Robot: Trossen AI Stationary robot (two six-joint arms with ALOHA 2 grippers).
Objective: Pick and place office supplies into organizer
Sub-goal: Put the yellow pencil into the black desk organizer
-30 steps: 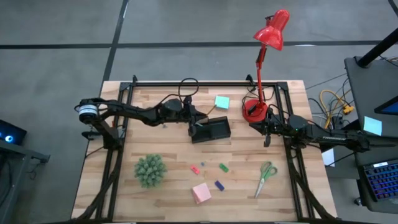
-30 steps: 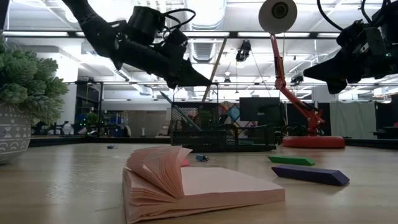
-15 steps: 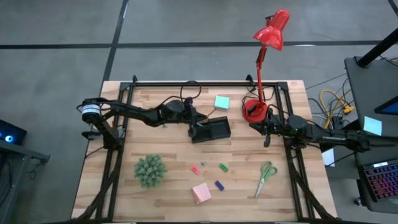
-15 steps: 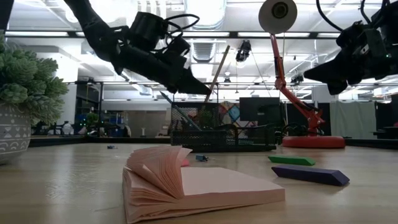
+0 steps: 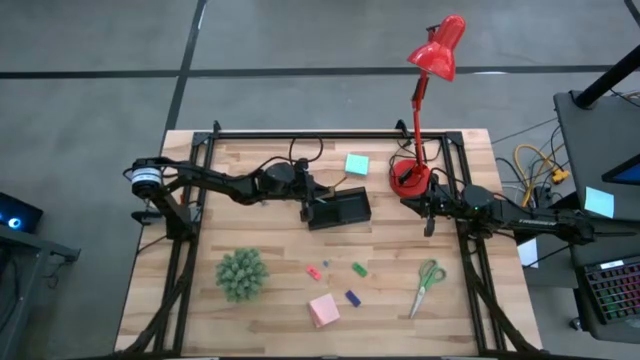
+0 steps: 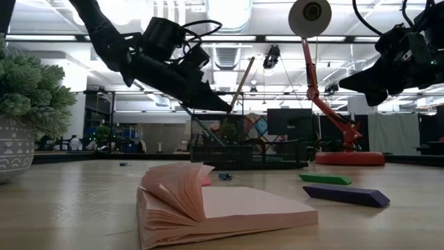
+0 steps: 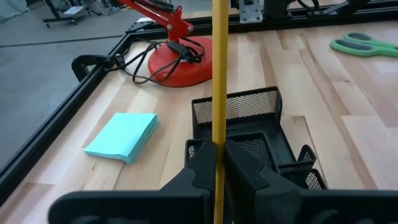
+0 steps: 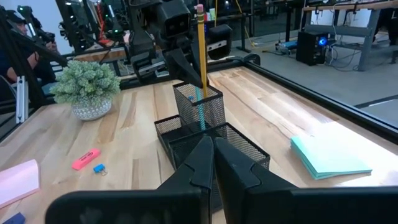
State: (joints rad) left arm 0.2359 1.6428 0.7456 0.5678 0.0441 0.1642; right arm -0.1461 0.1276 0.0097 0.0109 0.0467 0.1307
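Pencil (image 7: 219,93) pinched upright in left gripper (image 7: 217,163), fingers tight on it, now lower than a second ago, tip over the organizer's (image 5: 339,210) tall cup. Insertion seems close. Right gripper (image 8: 211,158) waits beside the lamp base (image 5: 409,178), fingers pressed together.

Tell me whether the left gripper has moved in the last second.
Yes. In the low view the left gripper, holding the yellow pencil, has dropped lower toward the black organizer.
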